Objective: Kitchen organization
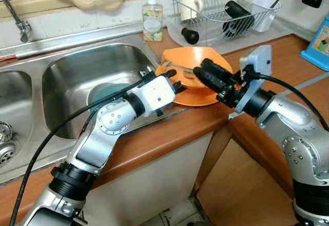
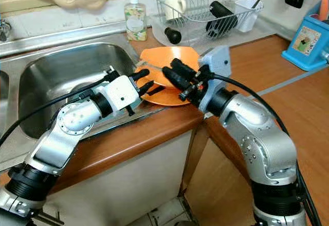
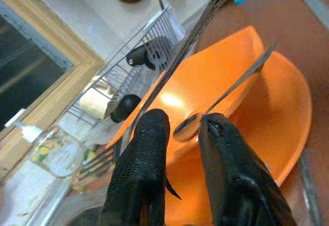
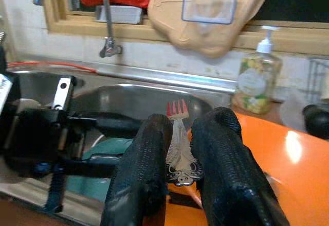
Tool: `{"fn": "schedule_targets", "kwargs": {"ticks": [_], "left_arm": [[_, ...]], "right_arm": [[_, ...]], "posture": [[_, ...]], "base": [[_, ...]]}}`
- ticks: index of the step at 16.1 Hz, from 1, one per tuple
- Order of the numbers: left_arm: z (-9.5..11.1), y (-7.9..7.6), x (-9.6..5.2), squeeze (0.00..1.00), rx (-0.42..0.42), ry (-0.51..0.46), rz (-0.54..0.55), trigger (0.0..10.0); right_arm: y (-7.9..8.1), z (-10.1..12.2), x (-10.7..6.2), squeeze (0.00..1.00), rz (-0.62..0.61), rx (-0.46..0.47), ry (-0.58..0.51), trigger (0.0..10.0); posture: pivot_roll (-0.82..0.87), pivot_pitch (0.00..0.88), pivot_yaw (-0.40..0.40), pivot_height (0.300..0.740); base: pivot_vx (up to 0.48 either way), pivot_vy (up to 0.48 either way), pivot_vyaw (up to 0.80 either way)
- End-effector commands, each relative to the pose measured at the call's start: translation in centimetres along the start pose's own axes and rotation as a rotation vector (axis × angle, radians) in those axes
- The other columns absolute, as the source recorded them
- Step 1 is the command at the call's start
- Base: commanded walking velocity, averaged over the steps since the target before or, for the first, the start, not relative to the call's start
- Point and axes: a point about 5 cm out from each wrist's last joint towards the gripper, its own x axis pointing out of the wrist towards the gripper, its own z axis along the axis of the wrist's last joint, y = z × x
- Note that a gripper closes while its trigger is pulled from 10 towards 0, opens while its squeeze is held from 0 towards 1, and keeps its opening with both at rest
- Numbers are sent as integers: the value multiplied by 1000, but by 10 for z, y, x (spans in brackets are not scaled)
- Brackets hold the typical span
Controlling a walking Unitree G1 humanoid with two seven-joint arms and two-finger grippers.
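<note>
An orange bowl (image 1: 187,58) sits on an orange plate (image 1: 198,98) on the wooden counter beside the sink. A silver spoon (image 3: 191,125) lies inside the bowl. My right gripper (image 1: 200,67) reaches over the bowl from the right and is shut on a silver fork (image 4: 177,133), its tines (image 3: 97,156) pointing towards my left gripper. My left gripper (image 1: 174,80) hovers at the plate's left rim, open, with nothing between its fingers (image 3: 141,159). In the left wrist view the spoon's head lies just beyond the fingertips.
A steel sink (image 1: 67,71) with a teal dish (image 1: 110,94) in it lies to the left. A soap bottle (image 1: 152,15) and a wire dish rack (image 1: 226,10) holding a mug and utensils stand behind the bowl. A blue box (image 1: 318,43) is at the far right.
</note>
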Motion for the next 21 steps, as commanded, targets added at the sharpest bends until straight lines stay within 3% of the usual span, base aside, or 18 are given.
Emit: {"fn": "schedule_targets", "kwargs": {"ticks": [1,4,5,7,9,10,11,13,14,15,17,21], "left_arm": [[1,3,2,0,41,3,2,4118],[0,5,4,0,67,4,44,4941],[0,7,4,0,74,2,55,5725],[0,7,4,0,79,2,58,10000],[-1,6,4,0,58,-3,56,10000],[-1,6,4,749,46,-6,56,10000],[-1,6,3,1000,31,-11,49,10000],[-2,6,3,1000,64,-1,55,10000],[-3,6,3,886,76,2,57,10000],[-3,6,3,0,79,3,56,10000],[-3,7,2,0,87,5,60,10000],[-4,3,1,0,90,5,30,10000]], "right_arm": [[8,5,1,0,47,-2,-14,0],[16,2,0,0,104,1,17,0],[18,1,0,0,109,1,25,0],[16,-1,2,0,88,-12,42,0],[10,-1,3,0,31,-20,46,0],[7,-1,4,0,8,-20,45,0],[3,-1,4,0,-21,-22,44,0],[3,-3,5,0,-27,-24,54,0],[3,-5,6,0,-42,-24,63,0],[3,-6,6,0,-46,-24,67,0],[4,-9,7,0,-49,-24,90,0],[-11,-9,7,0,-180,-16,87,0]], "posture": [[-138,0,44,740],[-139,0,45,740],[-138,0,45,740],[-137,0,44,740],[-136,0,43,740],[-136,0,43,740],[-135,0,42,740],[-136,0,42,740],[-135,0,41,740],[-135,0,41,740],[-137,0,41,740],[-138,0,41,740]], "base": [[0,0,0],[0,0,0],[0,0,0],[0,0,0],[0,0,0],[0,0,0],[0,0,0],[0,0,0],[0,0,0],[0,0,0],[0,0,0],[0,0,0]]}}
